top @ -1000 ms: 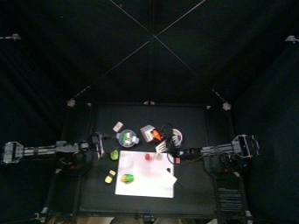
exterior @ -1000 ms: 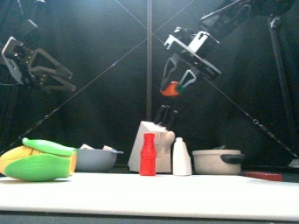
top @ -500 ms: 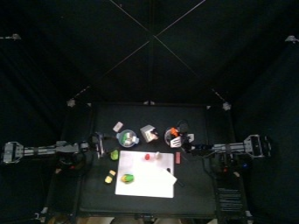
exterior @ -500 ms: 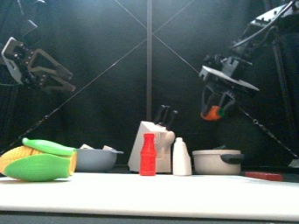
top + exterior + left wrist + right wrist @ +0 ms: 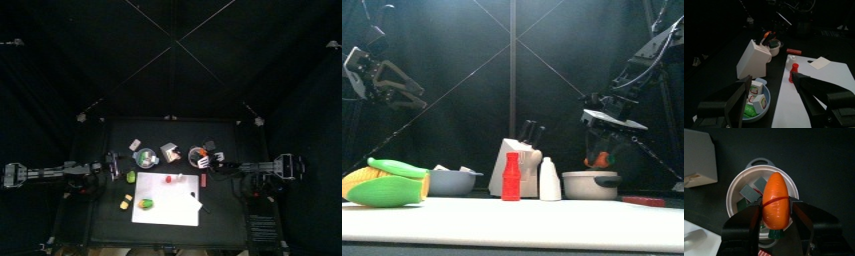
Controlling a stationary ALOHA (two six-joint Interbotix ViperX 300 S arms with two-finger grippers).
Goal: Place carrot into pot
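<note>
My right gripper [image 5: 776, 217] is shut on the orange-red carrot [image 5: 775, 199], which is held over the pot [image 5: 739, 182], a small round grey metal vessel with a pale inside. In the front view the carrot [image 5: 597, 160] hangs just above the pot's [image 5: 589, 185] rim, at the right behind the white board. From above, the carrot [image 5: 201, 160] lies over the pot [image 5: 201, 152]. My left gripper [image 5: 774, 82] is open and empty, held high at the left [image 5: 389, 80], above the bowl.
A white board [image 5: 167, 198] lies at the front with a yellow corn cob in a green husk. A white knife block [image 5: 516, 165] and a grey bowl [image 5: 453, 181] stand behind the board, a red bottle and a white bottle on it.
My right gripper has carried the carrot to the right and down, from high above the knife block to just over the pot. The left arm has not moved.
</note>
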